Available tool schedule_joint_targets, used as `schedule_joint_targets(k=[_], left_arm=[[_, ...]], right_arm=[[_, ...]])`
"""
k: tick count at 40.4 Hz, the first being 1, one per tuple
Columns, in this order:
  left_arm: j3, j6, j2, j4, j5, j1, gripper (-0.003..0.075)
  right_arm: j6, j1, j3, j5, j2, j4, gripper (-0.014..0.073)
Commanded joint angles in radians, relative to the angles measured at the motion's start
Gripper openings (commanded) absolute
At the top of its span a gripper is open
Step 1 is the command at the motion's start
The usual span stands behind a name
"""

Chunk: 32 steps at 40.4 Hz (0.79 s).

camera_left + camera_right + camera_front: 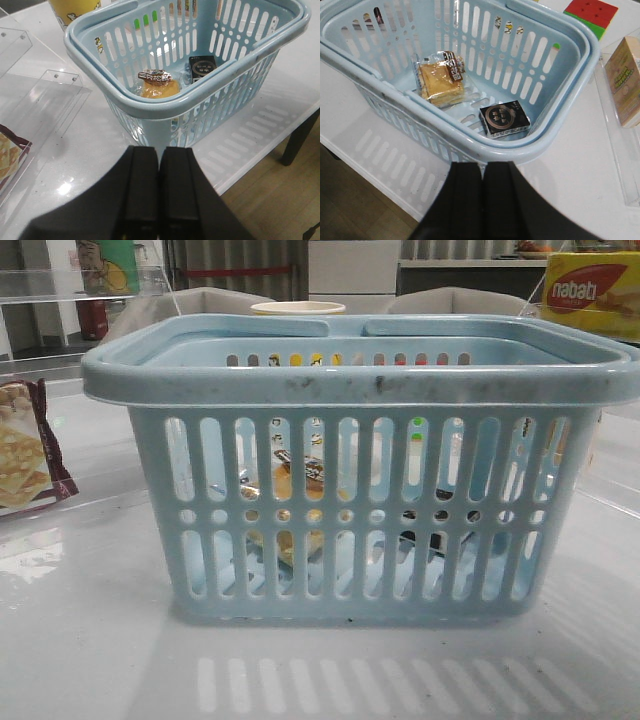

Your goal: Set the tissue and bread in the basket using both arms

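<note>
The light blue basket (360, 380) stands close in the middle of the white table. On its floor lies the bread (440, 80), golden-brown in a clear wrapper with a dark label. Beside it lies the tissue (504, 119), a small black packet. The left wrist view shows the same bread (159, 87) and tissue (201, 66) inside the basket (165, 106). My left gripper (159, 150) is shut and empty, above the table just outside the basket's rim. My right gripper (483, 165) is likewise shut and empty, just outside the rim (470, 145) on the other side.
A maroon-edged cracker packet (25, 455) lies to the left on a clear acrylic tray (40, 95). A yellow cup (75, 7) stands behind the basket. At the right are a yellow box (592, 290), a colour cube (590, 12) and a tan carton (627, 80). The table edge (260, 155) is near.
</note>
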Motion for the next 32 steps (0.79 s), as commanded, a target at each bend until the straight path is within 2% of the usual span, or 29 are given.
schedule_joint_targets(k=[1, 5, 9, 14, 22, 29, 32], left_arm=[[0.004, -0.008, -0.045, -0.007, -0.093, 0.058, 0.0094], [0.094, -0.008, -0.121, 0.005, -0.212, 0.176, 0.0094], [0.224, -0.008, -0.211, 0.005, -0.437, 0.308, 0.0094], [0.397, -0.008, -0.332, 0.0, -0.627, 0.436, 0.0094], [0.585, -0.008, -0.483, -0.01, -0.717, 0.56, 0.0094], [0.658, -0.008, -0.548, -0.01, -0.717, 0.592, 0.0094], [0.689, -0.008, -0.546, -0.01, -0.768, 0.594, 0.0094]], right_arm=[[-0.009, 0.0, -0.025, -0.069, 0.0, -0.012, 0.0057], [-0.009, 0.0, -0.025, -0.069, 0.0, -0.012, 0.0057], [-0.009, 0.0, -0.025, -0.069, 0.0, -0.012, 0.0057], [-0.009, 0.0, -0.025, -0.069, 0.0, -0.012, 0.0057], [-0.009, 0.0, -0.025, -0.069, 0.0, -0.012, 0.0057], [-0.009, 0.0, -0.025, -0.069, 0.0, -0.012, 0.0057], [-0.009, 0.0, -0.025, -0.069, 0.0, -0.012, 0.0057]])
